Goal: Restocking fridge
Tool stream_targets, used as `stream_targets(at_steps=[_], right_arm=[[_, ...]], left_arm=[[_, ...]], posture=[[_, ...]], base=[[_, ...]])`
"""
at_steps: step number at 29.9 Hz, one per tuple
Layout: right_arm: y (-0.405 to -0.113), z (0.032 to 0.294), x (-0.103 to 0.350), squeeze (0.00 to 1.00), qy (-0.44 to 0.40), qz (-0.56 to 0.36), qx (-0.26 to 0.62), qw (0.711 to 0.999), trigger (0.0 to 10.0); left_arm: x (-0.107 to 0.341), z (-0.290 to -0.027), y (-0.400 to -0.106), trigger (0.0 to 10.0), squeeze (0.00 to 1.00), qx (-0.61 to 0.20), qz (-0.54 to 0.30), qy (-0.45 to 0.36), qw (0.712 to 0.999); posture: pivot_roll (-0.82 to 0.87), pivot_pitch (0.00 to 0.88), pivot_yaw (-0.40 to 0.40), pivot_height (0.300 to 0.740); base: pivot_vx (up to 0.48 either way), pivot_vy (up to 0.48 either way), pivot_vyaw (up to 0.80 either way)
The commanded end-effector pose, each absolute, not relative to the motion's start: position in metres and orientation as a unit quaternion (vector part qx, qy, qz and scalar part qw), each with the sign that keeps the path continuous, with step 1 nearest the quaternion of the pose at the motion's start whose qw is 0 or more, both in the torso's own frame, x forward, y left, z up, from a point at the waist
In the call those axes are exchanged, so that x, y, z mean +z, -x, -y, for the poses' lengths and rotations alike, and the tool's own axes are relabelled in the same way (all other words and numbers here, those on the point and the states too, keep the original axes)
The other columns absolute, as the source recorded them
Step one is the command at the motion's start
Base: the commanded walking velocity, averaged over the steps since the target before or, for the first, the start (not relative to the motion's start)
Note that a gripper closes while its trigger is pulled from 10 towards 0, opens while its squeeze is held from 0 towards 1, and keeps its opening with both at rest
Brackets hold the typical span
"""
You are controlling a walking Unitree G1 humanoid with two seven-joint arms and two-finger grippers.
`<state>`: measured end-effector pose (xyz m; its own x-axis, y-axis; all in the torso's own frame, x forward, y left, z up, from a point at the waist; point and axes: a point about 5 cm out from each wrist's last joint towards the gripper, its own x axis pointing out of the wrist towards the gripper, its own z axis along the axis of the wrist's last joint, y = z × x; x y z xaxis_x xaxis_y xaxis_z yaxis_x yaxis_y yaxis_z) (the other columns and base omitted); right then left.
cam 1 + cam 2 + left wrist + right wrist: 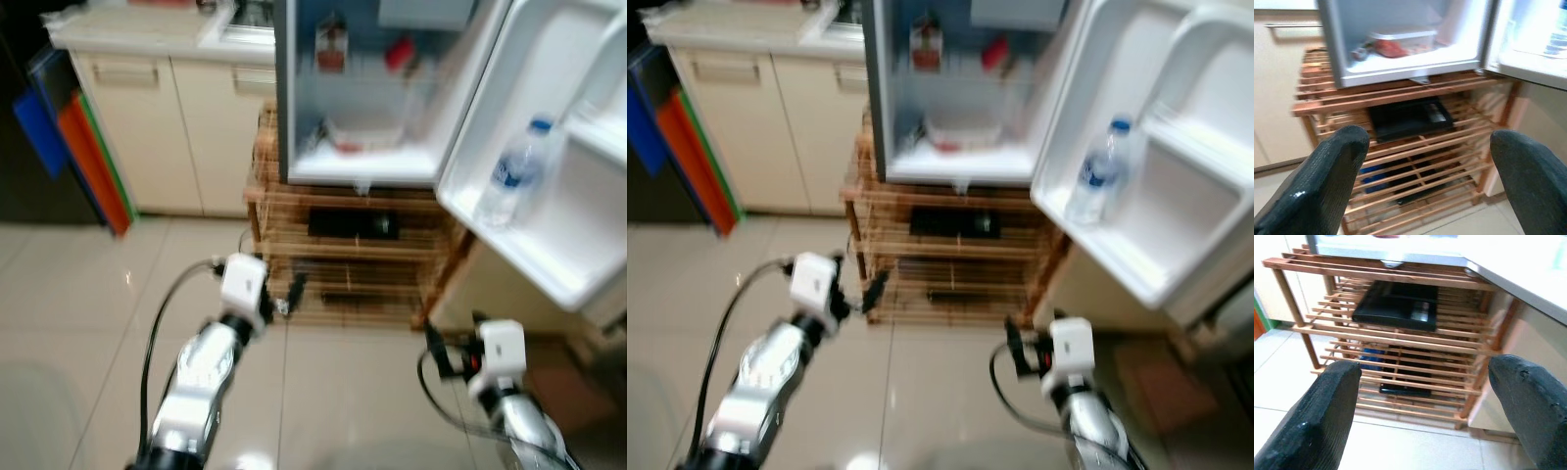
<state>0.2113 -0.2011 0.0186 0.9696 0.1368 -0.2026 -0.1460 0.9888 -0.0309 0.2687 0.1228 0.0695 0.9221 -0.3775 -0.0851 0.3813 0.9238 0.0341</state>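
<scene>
The open fridge (362,108) sits on a slatted wooden rack (343,255) over pale floor tiles (69,294), beside cream cabinets (186,127). A water bottle (511,174) stands in the door shelf (upright). The left gripper (1425,181) and right gripper (1422,416) hover empty before the rack, jaws spread.

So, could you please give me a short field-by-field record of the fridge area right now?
fridge: door open, sits on wooden rack
door shelf: one water bottle, upright
fridge interior: clear lidded container on the bottom shelf
rack: black flat object on a middle shelf
left claw: open, empty, facing rack
right claw: open, empty, facing rack
</scene>
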Motion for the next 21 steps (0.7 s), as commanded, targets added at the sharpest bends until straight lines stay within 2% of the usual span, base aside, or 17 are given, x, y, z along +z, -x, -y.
stream_targets(at_steps=[1, 15, 19, 21], right_arm=[[-0.2103, 0.2065, 0.0185, 0.00, 0.031, -0.105, 0.068, 0.992, 10.0], [-0.2116, 0.2072, 0.0185, 0.00, 0.034, -0.108, 0.071, 0.991, 10.0], [-0.2109, 0.2081, 0.0185, 0.00, 0.033, -0.108, 0.066, 0.991, 10.0], [-0.2105, 0.2087, 0.0185, 0.00, 0.033, -0.108, 0.062, 0.992, 10.0]], left_arm=[[0.0710, -0.1127, -0.2683, 10.0, 0.00, -0.211, -0.032, -0.025, 0.977], [0.0706, -0.1092, -0.2672, 10.0, 0.00, -0.218, -0.030, -0.030, 0.975], [0.0709, -0.1107, -0.2680, 10.0, 0.00, -0.212, -0.028, -0.017, 0.977], [0.0719, -0.1116, -0.2686, 10.0, 0.00, -0.208, -0.025, -0.011, 0.978]], posture=[[-0.08, 0.002, -0.013, 0.740], [-0.08, 0.002, -0.017, 0.740], [-0.09, 0.008, -0.016, 0.740], [-0.09, 0.010, -0.016, 0.740]], base=[[0.000, -0.446, 0.00], [0.000, -0.448, 0.00], [0.328, -0.333, 0.00], [0.429, 0.000, 0.00]])
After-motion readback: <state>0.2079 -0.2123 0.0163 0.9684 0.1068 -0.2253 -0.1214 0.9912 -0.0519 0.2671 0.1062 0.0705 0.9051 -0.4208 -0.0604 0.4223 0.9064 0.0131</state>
